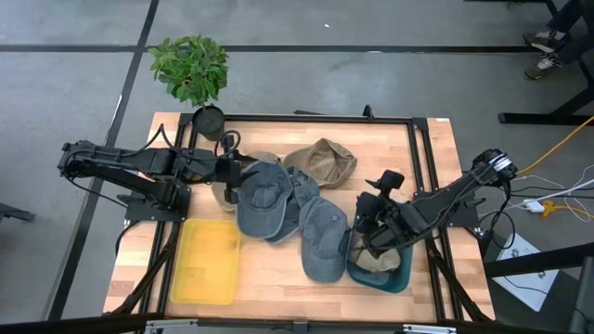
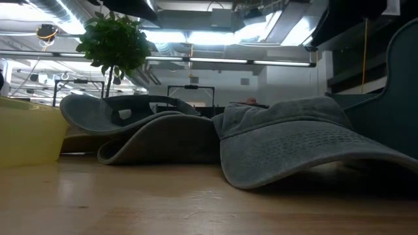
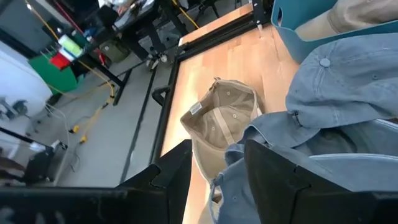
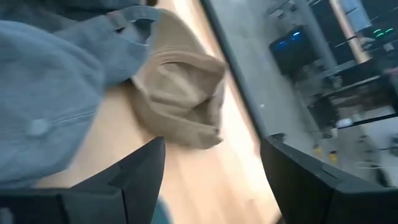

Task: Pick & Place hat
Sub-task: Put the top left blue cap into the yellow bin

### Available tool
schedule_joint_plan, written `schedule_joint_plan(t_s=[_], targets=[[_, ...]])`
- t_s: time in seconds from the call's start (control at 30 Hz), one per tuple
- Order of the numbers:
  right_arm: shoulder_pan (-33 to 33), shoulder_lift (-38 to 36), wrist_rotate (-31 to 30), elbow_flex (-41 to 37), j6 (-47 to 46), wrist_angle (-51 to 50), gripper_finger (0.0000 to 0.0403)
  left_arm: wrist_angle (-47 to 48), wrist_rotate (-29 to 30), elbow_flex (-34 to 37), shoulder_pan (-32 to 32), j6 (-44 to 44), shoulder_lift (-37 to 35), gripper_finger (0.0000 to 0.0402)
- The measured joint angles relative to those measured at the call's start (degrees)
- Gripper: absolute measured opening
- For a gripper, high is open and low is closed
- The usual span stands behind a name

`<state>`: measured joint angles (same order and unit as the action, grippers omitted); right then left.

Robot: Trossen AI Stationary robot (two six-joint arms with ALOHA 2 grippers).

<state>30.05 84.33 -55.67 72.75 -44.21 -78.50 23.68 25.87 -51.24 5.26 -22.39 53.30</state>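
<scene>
The blue-grey hats (image 1: 278,209) lie in an overlapping pile at the middle of the table (image 1: 278,278), and the hat nearest the left gripper (image 1: 229,176) is the one at the pile's upper left, its edge well below that gripper's fingertips. In the left wrist view the denim cloth shows between and well beyond the 2 dark fingers (image 3: 171,174), whose jaws stand partly apart; they do not yet pinch the fabric. That hat runs from below the gripper toward the table centre, with its brim pointing down toward the yellow bin (image 1: 209,264), which sits just beside the pile on the left (judged the likely drop point, though the task does not name one). The left arm is plainly the nearer one for this hat. The hats are soft washed cotton caps, slumped and creased, 1 draped over another, so lifting 1 may drag its neighbour. A tan hat (image 1: 320,160) lies upside down behind the pile, apart from both grippers. The right gripper (image 1: 371,218) hovers over the teal bin (image 1: 401,281) at the right, jaws wide and empty, with another tan cap (image 4: 180,93) showing beyond its fingers. A potted plant (image 1: 192,70) stands at the table's far-left corner.
</scene>
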Motion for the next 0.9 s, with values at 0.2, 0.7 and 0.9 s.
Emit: schedule_joint_plan(t_s=[0.2, 0.7, 0.9], targets=[[-5.21, -0.25, -1.08, 0.00, 3.42, -0.53, 0.0263, -8.11, 4.26, 0.02, -0.77, -2.72, 0.00, 0.0143], [-6.68, -1.73, 12.41, 0.00, 1.31, 9.64, 0.0263, -11.77, -17.96, 0.02, 1.25, 11.94, 1.81, 0.0143], [-3.68, 0.15, 15.48, 0.00, 4.66, 23.61, 0.0263, -12.91, -24.92, 0.02, 8.43, 19.28, 5.66, 0.0143]])
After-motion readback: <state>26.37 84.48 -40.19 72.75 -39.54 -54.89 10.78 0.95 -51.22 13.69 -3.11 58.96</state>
